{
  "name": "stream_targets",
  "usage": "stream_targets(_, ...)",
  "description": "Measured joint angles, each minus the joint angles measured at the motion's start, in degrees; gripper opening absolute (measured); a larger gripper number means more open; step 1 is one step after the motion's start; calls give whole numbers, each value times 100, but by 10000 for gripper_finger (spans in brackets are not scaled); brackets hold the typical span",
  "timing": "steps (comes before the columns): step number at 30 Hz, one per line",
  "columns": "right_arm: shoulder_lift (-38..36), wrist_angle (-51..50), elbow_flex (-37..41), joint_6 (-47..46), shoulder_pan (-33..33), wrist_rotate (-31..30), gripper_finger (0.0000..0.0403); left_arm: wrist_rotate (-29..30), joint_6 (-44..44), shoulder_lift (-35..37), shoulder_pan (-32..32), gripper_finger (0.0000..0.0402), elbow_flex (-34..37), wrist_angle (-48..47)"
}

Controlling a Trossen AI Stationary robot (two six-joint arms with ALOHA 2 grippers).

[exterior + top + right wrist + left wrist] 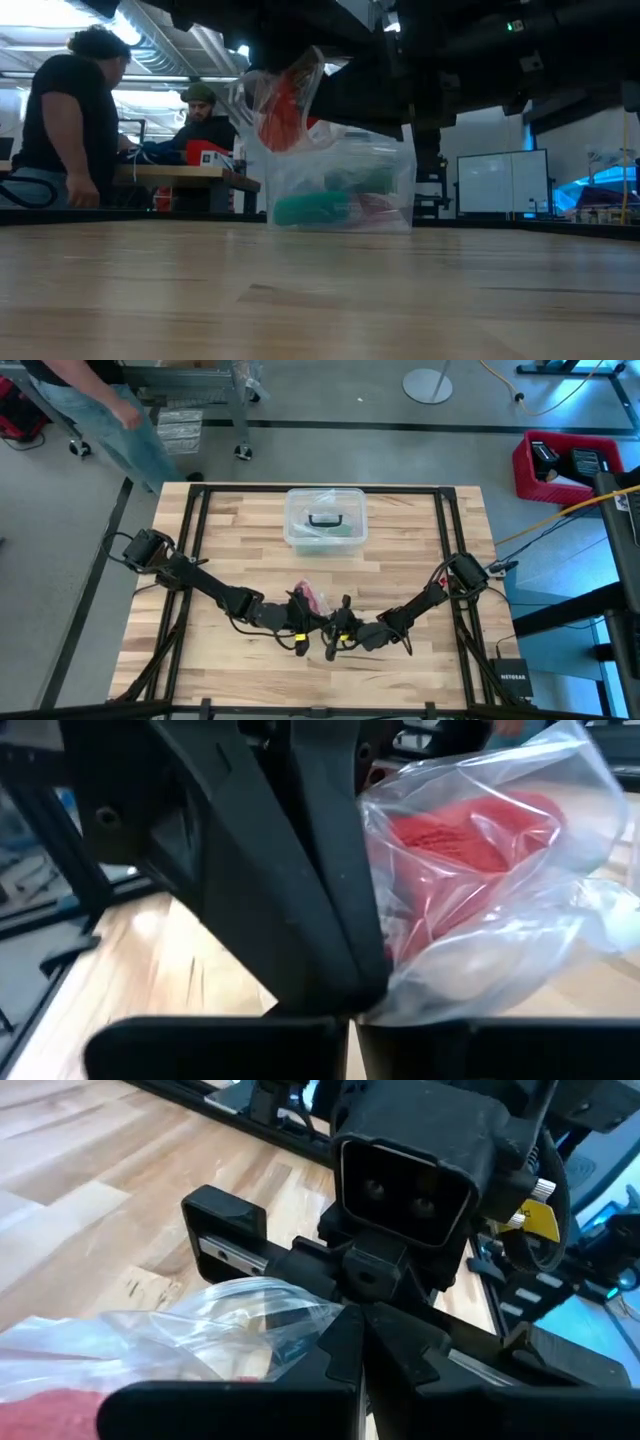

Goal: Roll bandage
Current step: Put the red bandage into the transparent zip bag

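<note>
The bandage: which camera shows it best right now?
Right wrist view: the red bandage shows large at the upper right inside the clear bag. Low view shows it lifted off the table; high view a red speck; left wrist only a red corner.

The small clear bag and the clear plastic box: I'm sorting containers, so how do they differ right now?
The small clear bag is soft and crumpled; the clear plastic box is rigid with a black handle. The bag hangs above the table, pinched by both end effectors, left and right; the box rests on the table, untouched. The bag holds the red bandage; the box holds green and reddish items. Both are see-through.
</note>
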State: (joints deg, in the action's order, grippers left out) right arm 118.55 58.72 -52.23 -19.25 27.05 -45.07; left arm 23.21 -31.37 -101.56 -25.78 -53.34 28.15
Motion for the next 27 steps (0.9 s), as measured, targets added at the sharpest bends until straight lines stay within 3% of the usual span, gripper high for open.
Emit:
stream_targets(7,-10,-558,-17,-99,-1,1163,26,-16,29,-11,-52,1,-37,-367)
stream_targets(14,-133,-1557,-50,-308,-42,1532,124,238,112,-35,-39,1,-50,-957)
stream_targets(20,-827,-3018,-52,-313,-30,1850,205,311,91,-39,-39,1,-37,-883)
stream_targets(27,-1840,-4568,-45,-465,-22,2445,227,362,275,-39,-37,1,-28,-586)
